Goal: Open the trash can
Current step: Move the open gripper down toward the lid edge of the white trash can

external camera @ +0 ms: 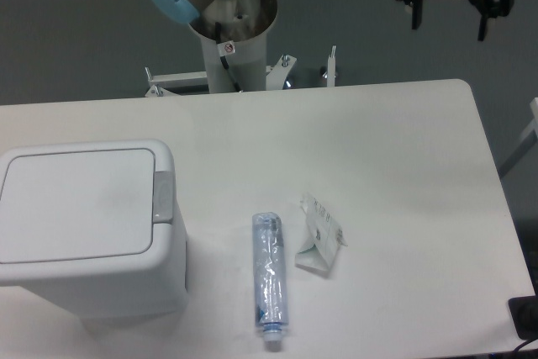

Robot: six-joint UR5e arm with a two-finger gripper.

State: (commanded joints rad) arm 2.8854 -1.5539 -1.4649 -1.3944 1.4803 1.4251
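No text, brand or number can be read anywhere here. The crumpled wrapper (320, 244), lying just right of the plastic bottle (270, 279), carries green and dark print, but it is too blurred to make out. The bottle is clear pale blue, with no label to be seen. A small red-and-white sticker (226, 49) sits on the robot's base column (234, 39), beyond the bottle; its sign is too small to tell.
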